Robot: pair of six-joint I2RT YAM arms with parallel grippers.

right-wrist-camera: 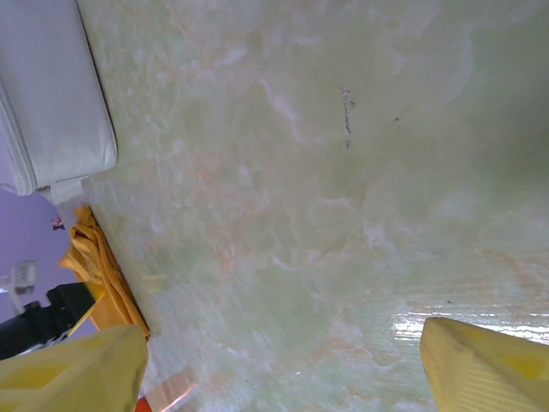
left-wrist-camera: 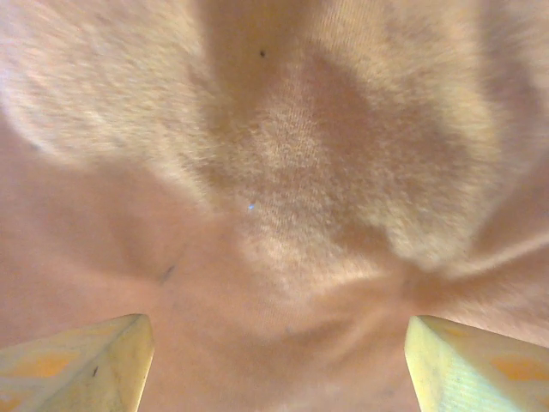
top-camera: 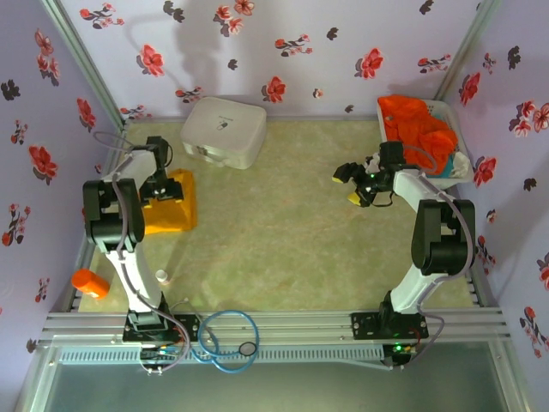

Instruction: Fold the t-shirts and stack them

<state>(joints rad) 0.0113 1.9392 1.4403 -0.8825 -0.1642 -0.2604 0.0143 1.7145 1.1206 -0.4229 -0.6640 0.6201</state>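
Left gripper (left-wrist-camera: 276, 335): jaws apart, nose right down on the yellow shirt (top-camera: 176, 215), no cloth pinched that I can see. The shirt sits as a compact bundle at the table's left side, near the wall.

Right gripper (right-wrist-camera: 283, 333): jaws apart, empty, over bare mat (right-wrist-camera: 343, 172), well apart from both shirts. The red shirt (top-camera: 416, 124) is bunched up in the bin (top-camera: 446, 107) at the far right corner.

Risks:
- Left closes this deep and takes several layers at once, so lifting drags the whole bundle and wrecks the fold.
- The cloth looks puckered under the left jaws. A push sideways would likely ruck it more or shove it against the wall.
- A right grab into the heap could haul the bin along or tip it.
- Case (top-camera: 223, 130) sits near the left arm's swing path.
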